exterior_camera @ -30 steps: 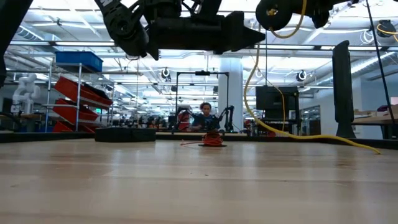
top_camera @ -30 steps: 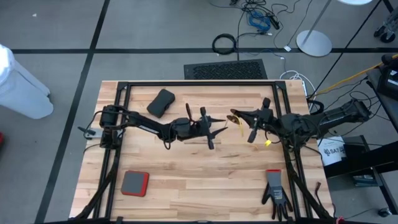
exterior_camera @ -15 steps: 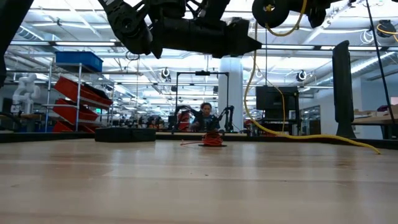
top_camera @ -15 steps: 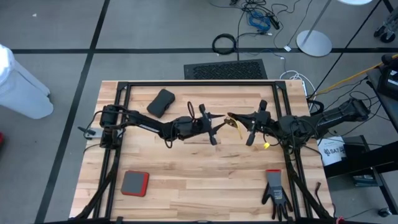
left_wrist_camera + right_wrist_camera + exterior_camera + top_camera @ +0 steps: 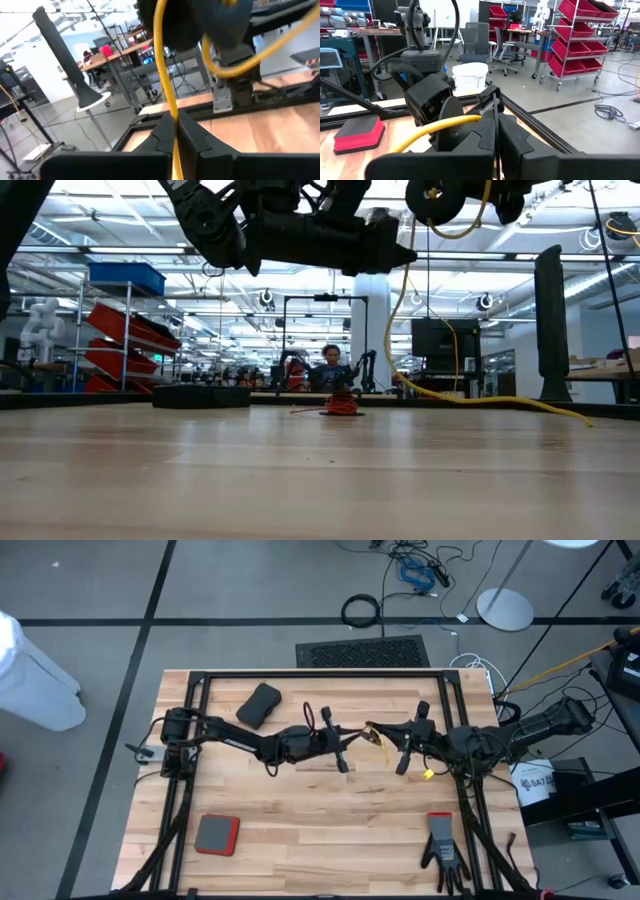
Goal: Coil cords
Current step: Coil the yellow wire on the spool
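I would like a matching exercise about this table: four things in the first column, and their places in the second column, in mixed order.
Things
1. thin yellow cord
2. flat red-and-grey square block
3. black work glove
4. dark rounded pad

Places (as the high view shows them)
A. on the table, lower right corner
B. on the table, upper left part
C. pinched above the table by the left gripper and the right gripper
D. on the table, lower left corner

Pairs: 1-C, 2-D, 3-A, 4-B

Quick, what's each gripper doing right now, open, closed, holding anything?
Left gripper: closed on the yellow cord.
Right gripper: closed on the same yellow cord, by its black reel.
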Controlling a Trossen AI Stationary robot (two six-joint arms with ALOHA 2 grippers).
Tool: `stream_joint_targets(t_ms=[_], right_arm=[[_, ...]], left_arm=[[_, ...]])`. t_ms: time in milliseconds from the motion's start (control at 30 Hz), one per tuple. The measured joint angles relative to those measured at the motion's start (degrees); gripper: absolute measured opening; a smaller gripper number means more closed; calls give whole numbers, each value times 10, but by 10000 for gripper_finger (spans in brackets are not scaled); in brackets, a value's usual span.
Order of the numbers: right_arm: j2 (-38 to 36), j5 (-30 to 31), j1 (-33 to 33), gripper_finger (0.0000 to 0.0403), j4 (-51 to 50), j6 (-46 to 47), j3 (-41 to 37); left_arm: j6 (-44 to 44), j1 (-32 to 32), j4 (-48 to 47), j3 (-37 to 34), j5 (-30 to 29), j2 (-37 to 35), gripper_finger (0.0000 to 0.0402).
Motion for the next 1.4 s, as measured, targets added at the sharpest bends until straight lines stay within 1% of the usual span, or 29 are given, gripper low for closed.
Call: stream_joint_targets(t_ms=[233, 467, 767, 933, 1100, 1167, 1300, 1400], right_arm=[[0, 0, 9, 0, 34, -27, 0], [-1, 4, 23, 0, 67, -56, 0], [-9, 80, 55, 0, 139, -157, 0], [-10, 96, 63, 0, 182, -204, 0], [-9, 123, 63, 0, 241, -265, 0], [-9, 124, 62, 0, 258, -285, 0], [1, 122, 44, 0, 262, -291, 0], [25, 120, 27, 0, 264, -285, 0]], left_arm=[[-5, 23, -52, 0, -7, 0, 3], [-9, 33, -76, 0, -9, 0, 2], [-35, 46, -115, 0, -10, 0, 1], [-35, 47, -118, 0, -4, 0, 0], [-36, 47, -121, 0, 7, 0, 0], [-48, 47, -126, 0, 16, 0, 0], [-55, 47, -141, 11, 26, 1, 0], [-57, 46, -176, 35, 45, 1, 0]])
